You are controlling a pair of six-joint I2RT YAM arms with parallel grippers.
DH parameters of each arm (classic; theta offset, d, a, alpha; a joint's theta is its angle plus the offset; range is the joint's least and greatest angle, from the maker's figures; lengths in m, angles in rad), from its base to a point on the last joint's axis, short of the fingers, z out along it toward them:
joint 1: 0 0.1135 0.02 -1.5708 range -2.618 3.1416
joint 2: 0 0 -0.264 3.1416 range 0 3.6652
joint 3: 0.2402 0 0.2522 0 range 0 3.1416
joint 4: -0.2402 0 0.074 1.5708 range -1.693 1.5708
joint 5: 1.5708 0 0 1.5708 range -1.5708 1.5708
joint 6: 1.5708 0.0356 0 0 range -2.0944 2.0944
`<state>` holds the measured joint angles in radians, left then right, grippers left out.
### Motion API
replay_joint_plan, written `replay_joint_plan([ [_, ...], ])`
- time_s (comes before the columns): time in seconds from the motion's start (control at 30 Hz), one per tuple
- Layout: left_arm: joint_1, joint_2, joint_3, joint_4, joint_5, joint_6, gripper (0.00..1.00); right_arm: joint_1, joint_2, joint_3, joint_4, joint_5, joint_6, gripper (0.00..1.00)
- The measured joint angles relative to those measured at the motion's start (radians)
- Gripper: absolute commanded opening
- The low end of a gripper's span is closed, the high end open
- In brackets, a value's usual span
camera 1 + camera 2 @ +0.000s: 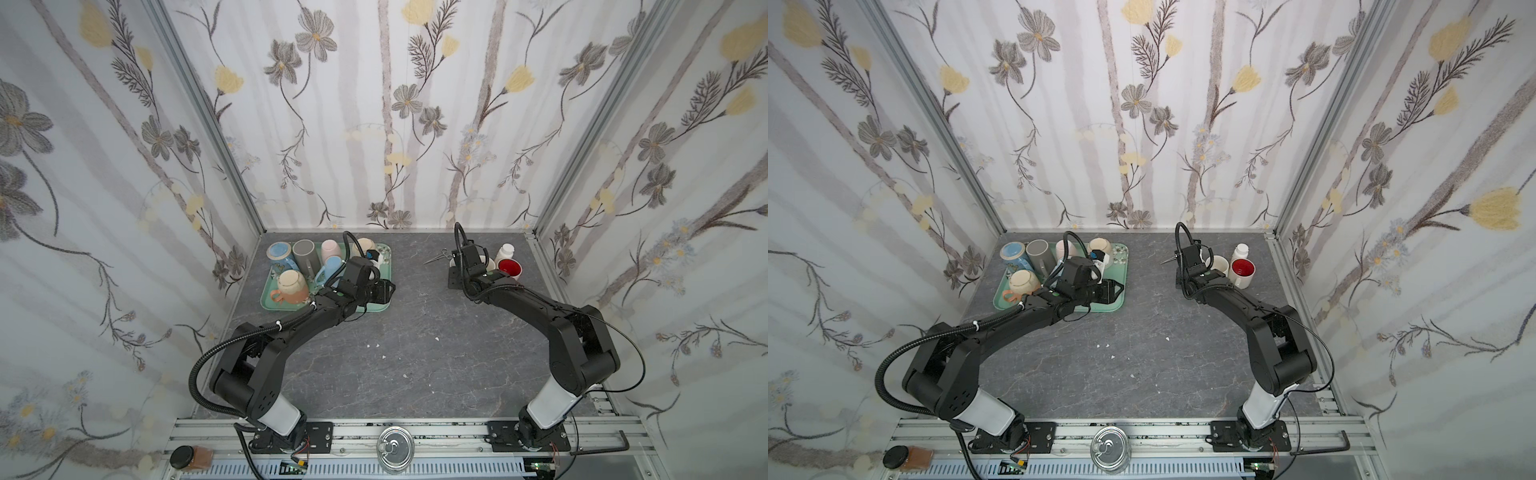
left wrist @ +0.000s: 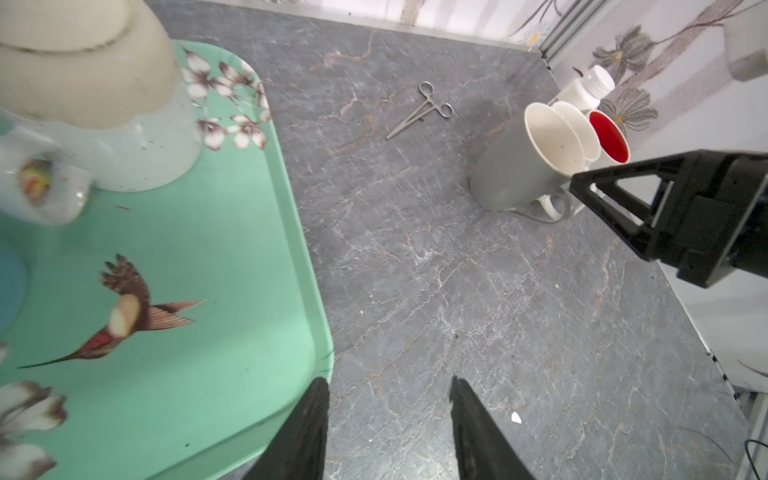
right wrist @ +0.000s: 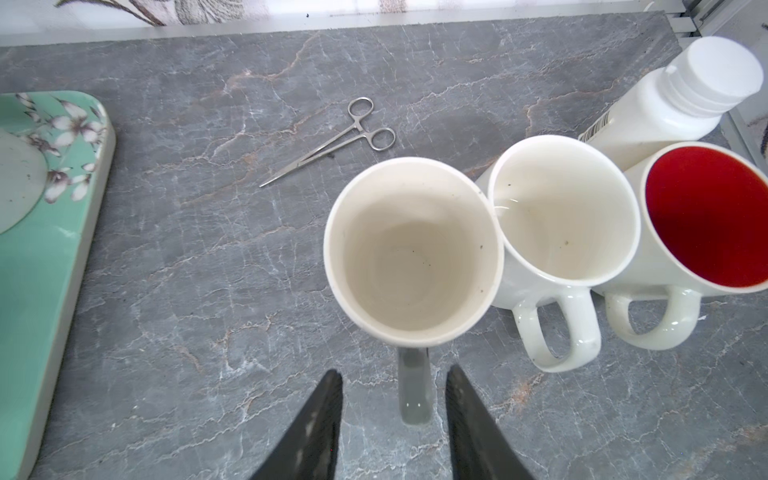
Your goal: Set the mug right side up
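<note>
Loosely, the half-open right claw (image 3: 394, 372) straddles the upright grey mug's (image 3: 413, 249) handle (image 3: 413, 390).

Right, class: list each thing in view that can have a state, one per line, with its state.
grey mug, upright on the table, empty
white mug, upright, empty
red-lined mug, upright
bottle, capped
forceps, closed, lying flat
cream mug on the tray, upside down
peach mug on the tray, upside down
left gripper, open, empty
right gripper, open, straddling the grey mug's handle
</note>
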<state>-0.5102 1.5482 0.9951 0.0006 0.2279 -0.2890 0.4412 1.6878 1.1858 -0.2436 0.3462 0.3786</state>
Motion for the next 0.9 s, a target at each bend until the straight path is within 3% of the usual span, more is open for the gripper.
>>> replay_joint_plan([
  [0.27,0.142,-0.105,0.046,-0.102,-0.074,0.045,0.6,0.017,-0.065,-0.002,-0.017,-0.004,-0.014,0.43],
  [0.5,0.328,-0.149,0.074,-0.182,-0.111,0.077,0.63,0.043,-0.122,-0.005,-0.027,-0.027,-0.021,0.44],
  [0.73,0.455,-0.039,0.161,-0.259,-0.097,0.109,0.64,0.127,-0.134,-0.074,0.002,-0.085,0.0,0.44],
  [0.9,0.463,0.095,0.262,-0.288,-0.039,0.124,0.59,0.178,-0.13,-0.109,0.039,-0.129,0.029,0.44],
])
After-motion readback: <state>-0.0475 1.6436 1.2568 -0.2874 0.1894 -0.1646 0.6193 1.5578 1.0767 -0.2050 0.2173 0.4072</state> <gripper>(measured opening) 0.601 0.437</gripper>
